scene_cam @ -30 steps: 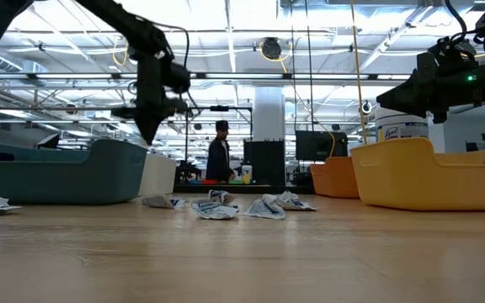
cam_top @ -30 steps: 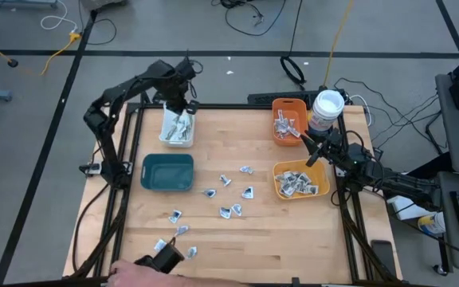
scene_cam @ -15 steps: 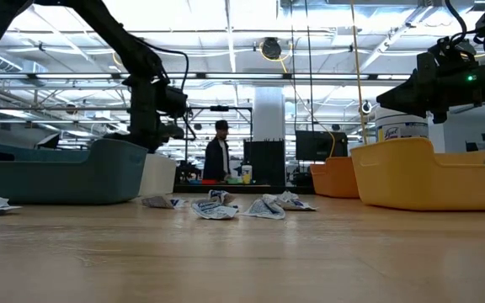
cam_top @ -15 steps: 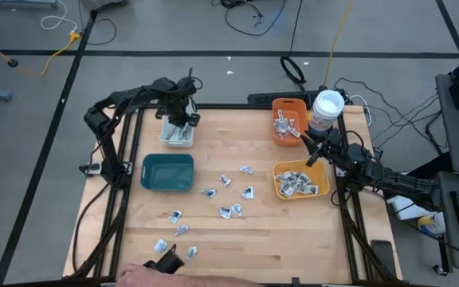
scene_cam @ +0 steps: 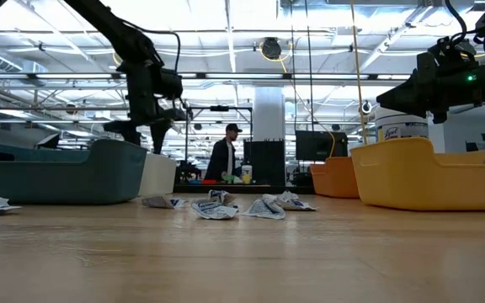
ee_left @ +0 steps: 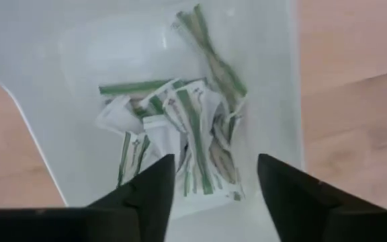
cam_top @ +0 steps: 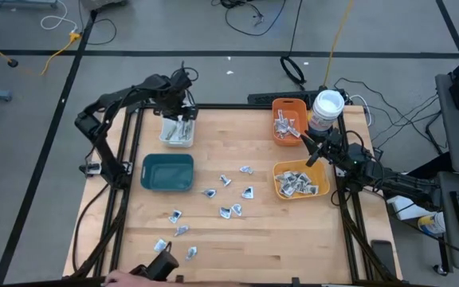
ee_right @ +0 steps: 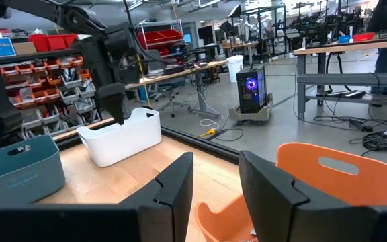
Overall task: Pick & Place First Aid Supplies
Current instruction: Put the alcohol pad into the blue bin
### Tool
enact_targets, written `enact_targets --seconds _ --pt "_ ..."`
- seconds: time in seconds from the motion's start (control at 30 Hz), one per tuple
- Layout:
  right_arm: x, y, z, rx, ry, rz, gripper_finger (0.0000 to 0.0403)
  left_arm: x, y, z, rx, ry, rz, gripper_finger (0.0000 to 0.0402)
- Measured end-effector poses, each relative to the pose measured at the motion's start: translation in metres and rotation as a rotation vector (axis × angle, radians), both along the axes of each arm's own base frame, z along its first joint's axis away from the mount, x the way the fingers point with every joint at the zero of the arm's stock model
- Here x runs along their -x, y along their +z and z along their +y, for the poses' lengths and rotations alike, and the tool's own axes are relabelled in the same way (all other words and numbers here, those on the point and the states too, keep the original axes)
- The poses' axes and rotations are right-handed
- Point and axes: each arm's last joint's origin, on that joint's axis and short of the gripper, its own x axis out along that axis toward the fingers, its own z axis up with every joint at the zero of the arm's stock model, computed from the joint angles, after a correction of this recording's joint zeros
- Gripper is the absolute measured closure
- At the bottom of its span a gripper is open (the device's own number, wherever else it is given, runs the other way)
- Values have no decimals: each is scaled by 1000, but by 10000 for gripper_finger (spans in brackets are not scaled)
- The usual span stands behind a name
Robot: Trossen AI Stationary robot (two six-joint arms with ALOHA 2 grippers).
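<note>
Left tool [cam_top: 181,114] open, empty, over far-left white bin [cam_top: 177,132] of strips. Loose packets [cam_top: 226,196] mid-desk: light, thin, crinkly, slippery; best pinched at raised edge. Right tool [cam_top: 309,142] part-open, waiting beside orange bin [cam_top: 288,122].

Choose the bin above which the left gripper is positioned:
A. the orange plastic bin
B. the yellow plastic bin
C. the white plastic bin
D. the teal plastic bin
C: the left gripper, fingers apart, is over the white plastic bin, whose packets fill the left wrist view.
</note>
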Motion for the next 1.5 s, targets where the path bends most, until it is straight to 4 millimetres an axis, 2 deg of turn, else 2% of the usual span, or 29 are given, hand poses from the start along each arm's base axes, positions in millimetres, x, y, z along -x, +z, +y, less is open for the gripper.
enact_targets --seconds 0.17,0.33,0.53,0.73,0.9,1.27,1.5 --pt "0 0 0 0 0 0 286 1 18 -9 -47 -71 -49 139" --pt "0 0 0 0 0 1 286 -9 34 -30 -104 -327 -108 119" --pt "0 0 0 0 0 0 287 -21 47 -59 -180 -655 -116 117" --pt "0 0 0 0 0 0 287 -31 49 -89 -200 -1053 -78 117" --pt "0 0 0 0 0 0 287 -42 42 -108 -155 -1212 -53 116" --pt "0 0 0 0 0 1 287 -121 29 -123 -90 -1347 -28 117" --pt "0 0 0 0 0 1 286 -163 34 -131 -153 -1455 -66 117"
